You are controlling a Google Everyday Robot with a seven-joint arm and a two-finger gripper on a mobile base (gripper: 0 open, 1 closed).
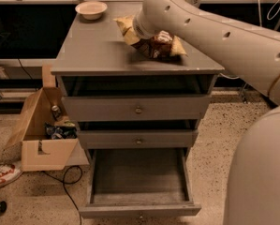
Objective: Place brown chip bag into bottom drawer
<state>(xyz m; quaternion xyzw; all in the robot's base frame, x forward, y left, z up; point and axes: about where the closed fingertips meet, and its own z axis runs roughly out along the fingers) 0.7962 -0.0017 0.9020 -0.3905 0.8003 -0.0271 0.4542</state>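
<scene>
The brown chip bag (154,46) lies on top of the grey cabinet (97,50), right of the middle, with its pale ends sticking out to the left and right. My gripper (147,32) is at the end of the big white arm and sits right down on the bag's upper left part. The wrist hides how the gripper meets the bag. The bottom drawer (138,178) is pulled out wide below and shows a bare grey floor. The two drawers above it are closed.
A white bowl (91,8) stands at the cabinet top's back left. An open cardboard box (41,135) with items sits on the floor to the left of the cabinet, with a cable (67,179) beside it. My arm and body fill the right side.
</scene>
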